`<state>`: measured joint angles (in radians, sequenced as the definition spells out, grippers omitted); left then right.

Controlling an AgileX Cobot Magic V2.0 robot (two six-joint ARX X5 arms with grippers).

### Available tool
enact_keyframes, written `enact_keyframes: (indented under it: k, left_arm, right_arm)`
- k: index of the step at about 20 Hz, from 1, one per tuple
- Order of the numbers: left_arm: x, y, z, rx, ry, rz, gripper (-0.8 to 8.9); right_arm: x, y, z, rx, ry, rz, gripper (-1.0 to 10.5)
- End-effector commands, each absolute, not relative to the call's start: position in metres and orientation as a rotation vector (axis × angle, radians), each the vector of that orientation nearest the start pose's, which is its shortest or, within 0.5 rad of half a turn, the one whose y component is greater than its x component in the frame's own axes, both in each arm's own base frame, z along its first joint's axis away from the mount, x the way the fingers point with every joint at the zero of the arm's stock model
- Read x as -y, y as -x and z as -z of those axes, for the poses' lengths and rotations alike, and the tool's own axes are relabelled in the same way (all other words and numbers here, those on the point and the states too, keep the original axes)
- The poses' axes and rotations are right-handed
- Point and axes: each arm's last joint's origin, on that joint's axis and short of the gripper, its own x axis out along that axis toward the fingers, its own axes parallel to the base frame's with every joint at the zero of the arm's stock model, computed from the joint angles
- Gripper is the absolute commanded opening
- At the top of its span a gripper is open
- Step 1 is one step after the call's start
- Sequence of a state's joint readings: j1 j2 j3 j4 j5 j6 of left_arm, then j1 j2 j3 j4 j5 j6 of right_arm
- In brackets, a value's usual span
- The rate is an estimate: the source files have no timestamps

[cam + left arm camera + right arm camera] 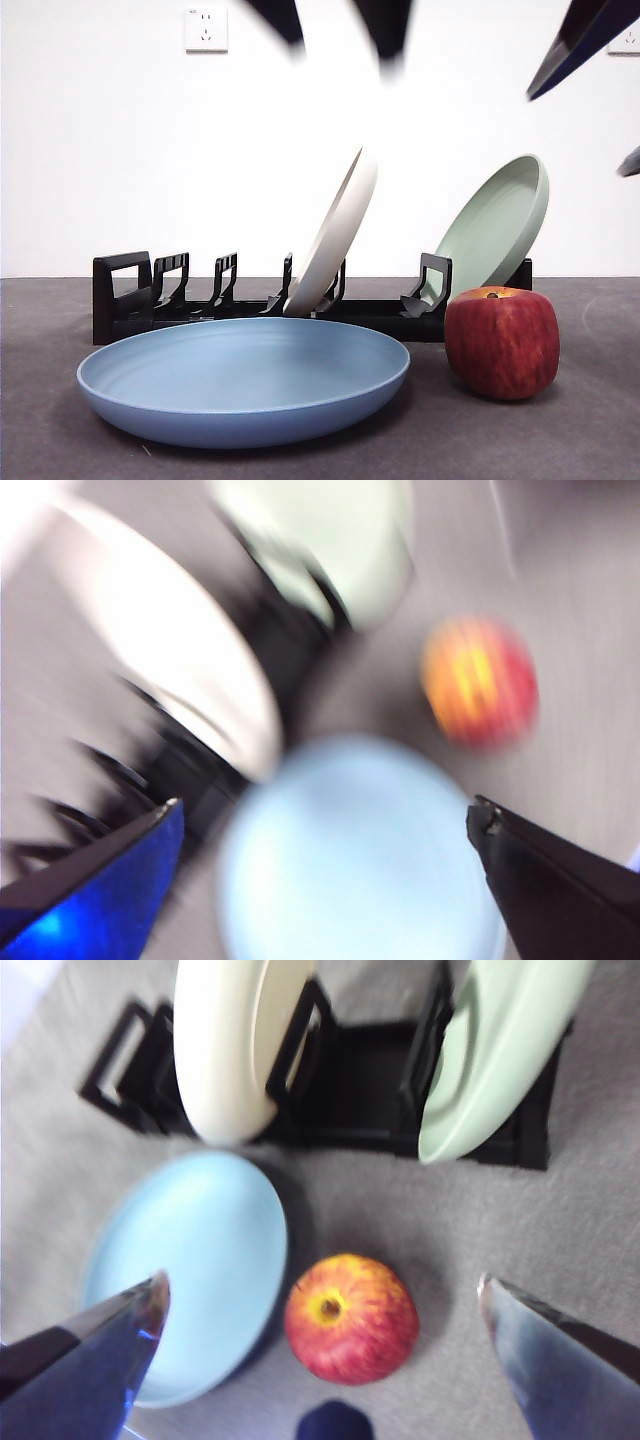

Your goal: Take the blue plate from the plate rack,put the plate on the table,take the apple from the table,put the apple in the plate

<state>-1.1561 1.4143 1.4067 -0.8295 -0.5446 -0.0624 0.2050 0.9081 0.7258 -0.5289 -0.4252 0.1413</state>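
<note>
Right wrist view puts your right gripper (320,1310), jaws spread, above the apple (351,1317) (beside the blue plate (185,1270), near the table's (560,1210) front edge); an off-centre close could roll it.

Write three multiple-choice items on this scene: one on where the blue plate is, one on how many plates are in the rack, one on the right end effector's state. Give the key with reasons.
1. Where is the blue plate?
A. in the rack
B. flat on the table
C. held in the air

2. How many plates stand in the rack?
A. one
B. two
C. three

3. The right end effector is:
A. open above the apple
B. shut on the apple
C. shut on a plate

Key:
1 B, it lies on the table in front of the rack.
2 B, only the cream plate and the green plate lean in it.
3 A, its jaws stand wide either side of the apple, touching nothing.
</note>
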Motion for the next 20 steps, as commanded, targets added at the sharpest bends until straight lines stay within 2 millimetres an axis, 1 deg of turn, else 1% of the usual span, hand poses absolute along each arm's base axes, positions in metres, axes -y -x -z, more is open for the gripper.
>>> enact_keyframes:
  k: [1, 3, 5, 6, 8, 10, 12, 16, 18, 19, 20]
  left_arm:
    - [0.225, -0.127, -0.409, -0.469, -0.456, 0.525, 4.80]
    - [0.195, -0.124, -0.450, -0.392, -0.356, 0.486, 4.80]
    - [0.164, -0.118, -0.482, -0.320, -0.292, 0.417, 4.78]
    - [0.151, -0.115, -0.493, -0.291, -0.278, 0.385, 4.71]
    - [0.123, -0.106, -0.511, -0.238, -0.232, 0.301, 4.72]
    - [0.102, -0.096, -0.518, -0.207, -0.207, 0.251, 4.72]
    - [0.086, -0.086, -0.520, -0.197, -0.202, 0.212, 4.71]
    - [0.068, -0.074, -0.518, -0.211, -0.217, 0.163, 4.71]
    - [0.065, -0.073, -0.515, -0.230, -0.242, 0.145, 4.72]
    - [0.064, -0.072, -0.514, -0.239, -0.252, 0.136, 4.72]
    - [0.063, -0.072, -0.513, -0.248, -0.264, 0.122, 4.71]
  right_arm:
    - [-0.064, -0.180, -0.266, -0.782, -0.104, -0.547, 5.5]
    - [-0.082, -0.186, -0.266, -0.829, -0.019, -0.535, 6.1]
    - [-0.101, -0.194, -0.265, -0.879, 0.093, -0.523, 6.1]
    - [-0.109, -0.198, -0.263, -0.896, 0.134, -0.519, 6.1]
    - [-0.126, -0.207, -0.251, -0.941, 0.220, -0.503, 6.0]
    - [-0.136, -0.216, -0.233, -1.000, 0.277, -0.473, 6.0]
    - [-0.143, -0.225, -0.212, -1.076, 0.304, -0.468, 6.0]
    - [-0.153, -0.238, -0.175, -1.188, 0.336, -0.458, 6.0]
    - [-0.154, -0.240, -0.164, -1.231, 0.344, -0.446, 5.8]
    - [-0.155, -0.241, -0.161, -1.243, 0.334, -0.436, 4.5]
    - [-0.155, -0.241, -0.161, -1.245, 0.334, -0.435, 2.6]
